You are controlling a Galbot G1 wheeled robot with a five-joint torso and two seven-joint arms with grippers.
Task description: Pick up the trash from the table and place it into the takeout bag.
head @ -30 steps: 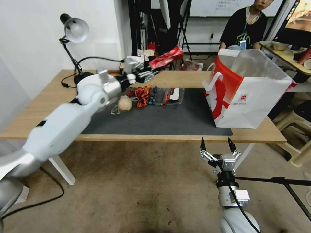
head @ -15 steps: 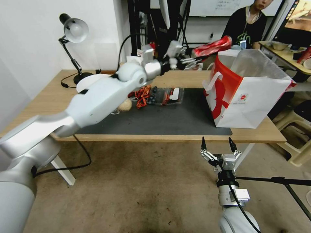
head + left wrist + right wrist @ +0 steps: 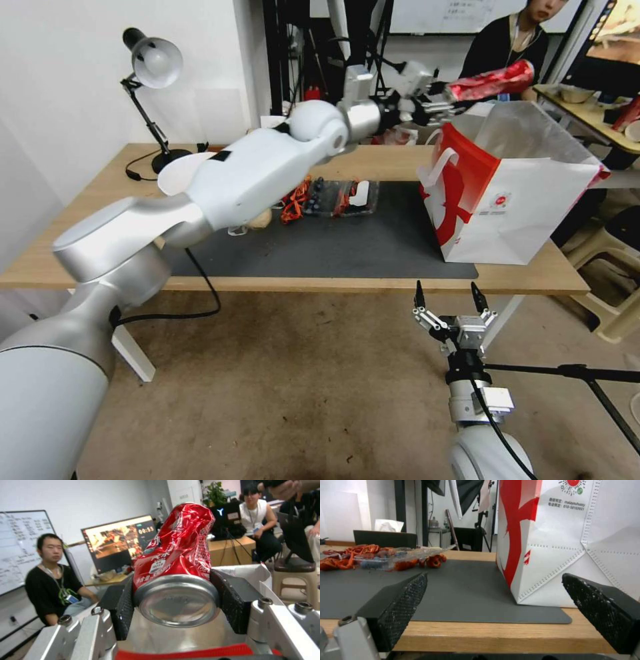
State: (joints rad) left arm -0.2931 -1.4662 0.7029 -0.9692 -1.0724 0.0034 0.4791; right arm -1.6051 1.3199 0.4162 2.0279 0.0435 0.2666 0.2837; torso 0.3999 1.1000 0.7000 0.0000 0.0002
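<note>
Left claw (image 3: 445,100): clamped on crushed red can (image 3: 492,79), above bag (image 3: 527,200) rim.
Advice: centre can over opening before releasing.
Right claw (image 3: 447,297): open, idle below counter (image 3: 100,200).

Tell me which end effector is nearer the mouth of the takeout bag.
Left. The left end effector holds the crushed red can just above the takeout bag's open top. The right end effector hangs open below the table edge, in front of the bag.

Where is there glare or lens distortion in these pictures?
Left wrist view: light glints off the crushed red can clamped in the left pincer. Head view: the wide lens swells the near left arm; the right pincer hangs open by the table edge.
</note>
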